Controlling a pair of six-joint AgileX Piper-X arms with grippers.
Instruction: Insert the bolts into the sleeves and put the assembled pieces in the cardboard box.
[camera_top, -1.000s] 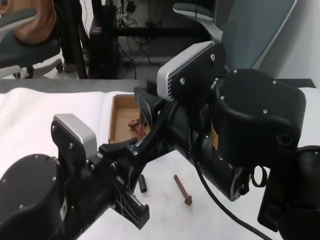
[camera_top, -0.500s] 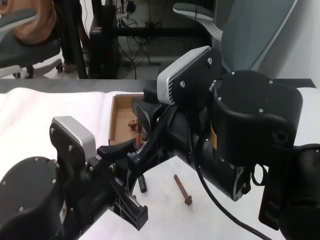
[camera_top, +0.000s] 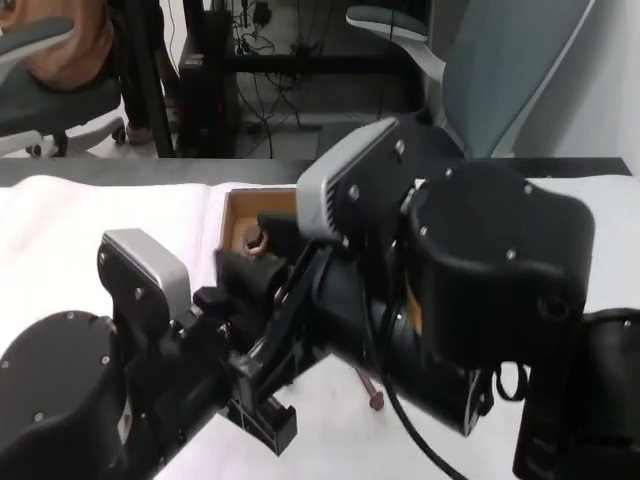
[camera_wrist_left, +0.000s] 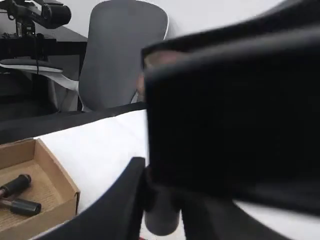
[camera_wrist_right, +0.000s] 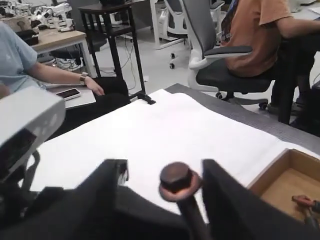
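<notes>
So the right claw (camera_wrist_right: 163, 166) was open around a bolt's shaft. The brownish head stuck up between the two fingers (camera_wrist_right: 112, 190), raised above the white-covered table (camera_wrist_right: 150, 125) and close to the cardboard box (camera_wrist_right: 280, 172). The left claw (camera_top: 232, 308) sat tucked in right next to the right one. Honestly I couldn't tell whether it was spread or pressed together, because the black bulk of the right arm (camera_wrist_left: 230, 110) blocked most of its wrist view. Inside the box, two assembled pieces (camera_wrist_left: 24, 205) lay side by side near a corner, each a dark sleeve on a reddish shaft. A second bolt (camera_top: 373, 397) lay loose on the table on the near side of the box, half hidden behind the right arm.
</notes>
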